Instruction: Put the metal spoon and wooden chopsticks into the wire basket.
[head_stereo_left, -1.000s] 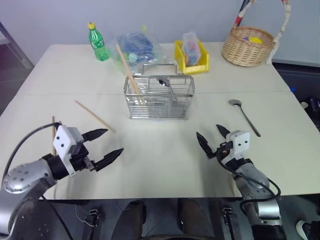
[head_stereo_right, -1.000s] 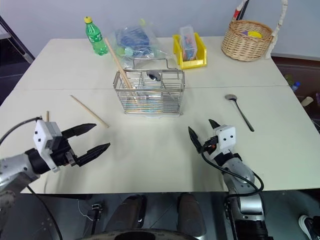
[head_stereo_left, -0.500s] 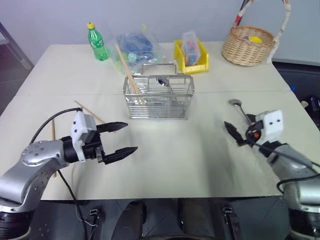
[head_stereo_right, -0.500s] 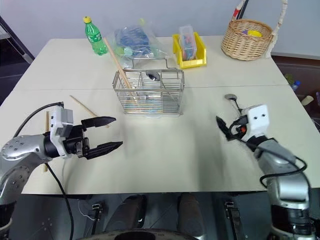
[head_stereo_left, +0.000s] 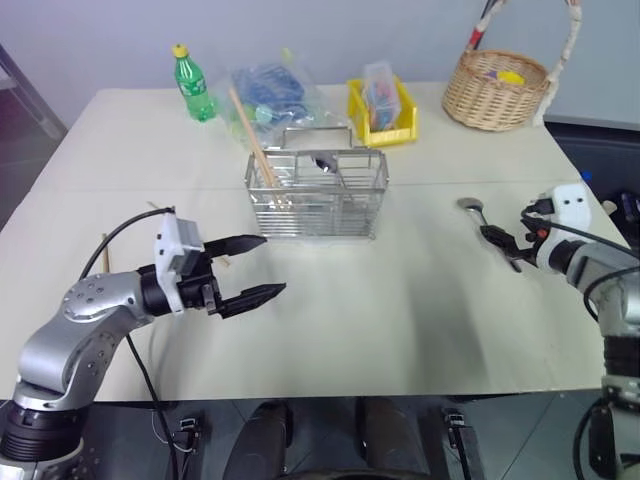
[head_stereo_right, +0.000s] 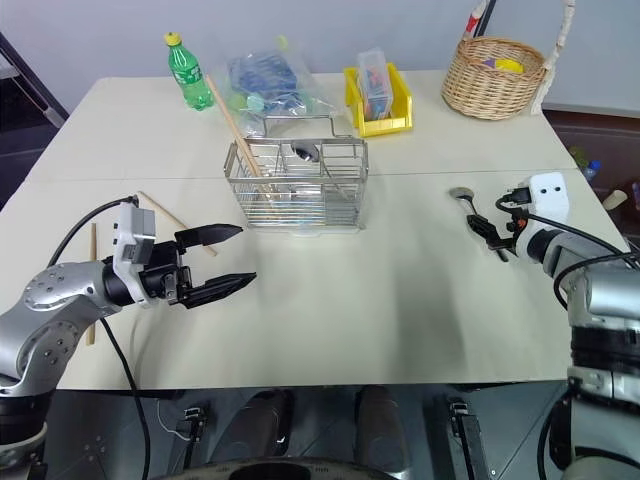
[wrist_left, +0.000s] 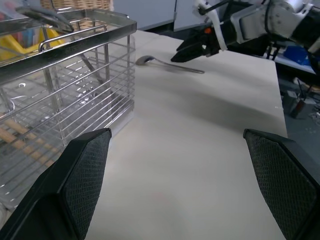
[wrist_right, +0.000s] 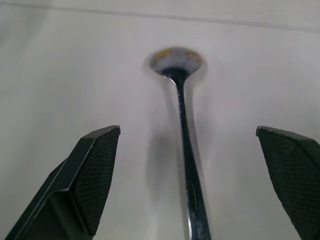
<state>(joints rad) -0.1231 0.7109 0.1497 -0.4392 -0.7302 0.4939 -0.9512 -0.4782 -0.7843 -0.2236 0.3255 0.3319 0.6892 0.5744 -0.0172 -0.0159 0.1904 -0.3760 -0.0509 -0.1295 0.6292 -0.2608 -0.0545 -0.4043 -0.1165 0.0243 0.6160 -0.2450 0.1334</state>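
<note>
Since a second ago our right gripper has swung out from the near edge of the table to the metal spoon, and our left gripper has drifted inward toward the table's middle; both have their fingers spread wide and grasp nothing. In the right wrist view the spoon's handle runs straight up between the two fingers, bowl at the far end, so we judge the right arm is lined up for a pick that has not yet closed.

The spoon lies flat on the table, well to the right of the wire basket; two of the wooden chopsticks already lean in the basket's left compartment, their upper ends sticking out over the rim. Another chopstick lies on the table just behind our left gripper, and a fourth lies near the left edge beside the left arm. So we judge the job about half done: the spoon and two loose sticks remain.

Behind the basket stand a green bottle, a clear plastic bag and a yellow bin; a wicker basket sits at the far right corner. None of these blocks the path from spoon to basket; the basket's wire handle may hinder a drop from above.
</note>
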